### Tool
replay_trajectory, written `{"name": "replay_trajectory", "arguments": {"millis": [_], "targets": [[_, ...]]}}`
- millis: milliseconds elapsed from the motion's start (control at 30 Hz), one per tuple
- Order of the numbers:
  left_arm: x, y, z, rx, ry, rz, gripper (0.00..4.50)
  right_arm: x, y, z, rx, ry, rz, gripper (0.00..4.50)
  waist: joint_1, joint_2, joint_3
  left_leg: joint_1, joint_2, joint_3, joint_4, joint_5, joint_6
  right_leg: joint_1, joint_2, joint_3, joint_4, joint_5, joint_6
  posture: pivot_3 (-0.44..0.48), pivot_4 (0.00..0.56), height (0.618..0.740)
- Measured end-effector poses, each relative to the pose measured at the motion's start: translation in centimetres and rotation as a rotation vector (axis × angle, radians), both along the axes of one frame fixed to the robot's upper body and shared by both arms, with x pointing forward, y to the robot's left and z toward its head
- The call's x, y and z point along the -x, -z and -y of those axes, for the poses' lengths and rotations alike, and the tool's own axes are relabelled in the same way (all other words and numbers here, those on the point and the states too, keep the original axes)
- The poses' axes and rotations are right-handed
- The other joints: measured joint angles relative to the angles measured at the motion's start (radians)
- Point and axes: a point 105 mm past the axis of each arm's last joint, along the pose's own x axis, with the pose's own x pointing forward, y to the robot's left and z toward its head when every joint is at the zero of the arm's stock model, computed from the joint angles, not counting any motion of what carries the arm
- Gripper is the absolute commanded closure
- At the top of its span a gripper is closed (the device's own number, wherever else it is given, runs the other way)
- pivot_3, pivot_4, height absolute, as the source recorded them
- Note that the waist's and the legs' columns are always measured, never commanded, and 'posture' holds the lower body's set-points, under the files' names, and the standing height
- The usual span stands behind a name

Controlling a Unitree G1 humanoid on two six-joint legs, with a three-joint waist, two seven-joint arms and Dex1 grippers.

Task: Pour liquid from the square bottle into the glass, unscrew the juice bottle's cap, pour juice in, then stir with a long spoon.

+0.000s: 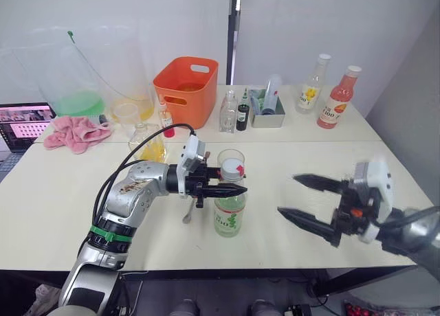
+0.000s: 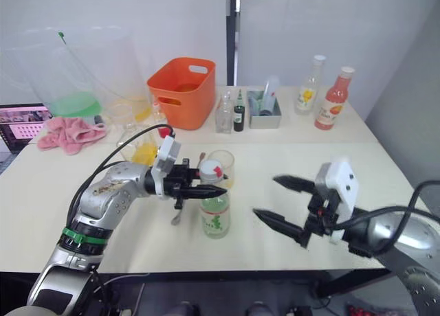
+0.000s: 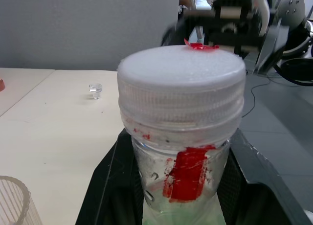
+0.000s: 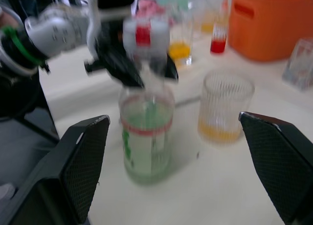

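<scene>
Jaws of the left gripper (image 1: 230, 190) are seen pressed around the neck of the juice bottle (image 1: 229, 216), just under its white cap (image 1: 231, 168), so the bottle is held steady. The bottle stands upright near the middle of the worktop (image 1: 62, 199), with green juice in its lower part and a red mark on the cap. The glass (image 1: 231, 159) is placed just behind it, on the far side, with a little yellow liquid at the bottom. A long spoon (image 1: 188, 213) is seen lying on the worktop just to the left of the bottle, partly under the left gripper.

The right gripper (image 1: 307, 204) is held to the right of the bottle, apart from it, with its jaws spread wide and pointed toward the left. The cap is judged to be still screwed on, so the unscrewing step is probably in hand. The bottle's long axis is vertical, and the cap lies to the left of the open right jaws and somewhat higher. The free right arm is therefore the one by which the cap must be reached, from the right side.
</scene>
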Motion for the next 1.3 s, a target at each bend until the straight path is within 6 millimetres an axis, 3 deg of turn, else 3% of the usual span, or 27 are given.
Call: {"name": "replay_trajectory", "arguments": {"millis": [133,267,667,967,1300], "targets": [[0.0,0.0,0.0,-0.002,0.001,0.006,3.15,-0.6,-1.9,-2.5,-0.031,-0.067,0.039,0.0,-0.001,0.0,0.0,0.0,0.0,-0.001,0.0,0.0,0.0,0.0,0.0,0.0,0.0,0.0,0.0,0.0,0.15,0.74],[0.1,0.0,0.1,0.001,0.0,0.01,3.15,-1.3,-2.6,-4.3,-0.061,-0.082,0.03,0.0,0.0,0.0,0.0,-0.001,0.0,-0.001,0.0,0.0,0.0,0.0,0.0,0.0,0.0,0.0,0.0,0.0,0.15,0.74],[0.5,0.1,0.2,0.01,-0.008,0.03,3.15,-3.6,-0.9,-6.6,0.04,-0.038,-0.01,0.0,0.0,0.0,0.0,-0.001,-0.001,-0.002,0.0,0.0,0.0,-0.001,0.0,0.0,0.0,0.0,0.0,0.0,0.15,0.74],[0.5,0.3,0.2,-0.003,-0.008,0.042,3.16,-3.4,-0.1,-7.6,0.03,-0.118,-0.051,2.76,0.0,0.0,0.0,-0.001,-0.001,-0.002,0.0,0.0,0.0,-0.001,0.0,0.0,0.0,0.0,0.0,0.0,0.15,0.74],[0.9,0.4,-0.5,-0.021,-0.007,0.073,3.21,-4.7,-0.4,-7.9,0.128,-0.41,-0.046,2.77,-0.009,0.0,0.0,0.001,0.0,-0.001,0.0,0.0,0.0,-0.001,0.001,0.0,0.001,0.0,0.0,0.0,0.15,0.74]]}}
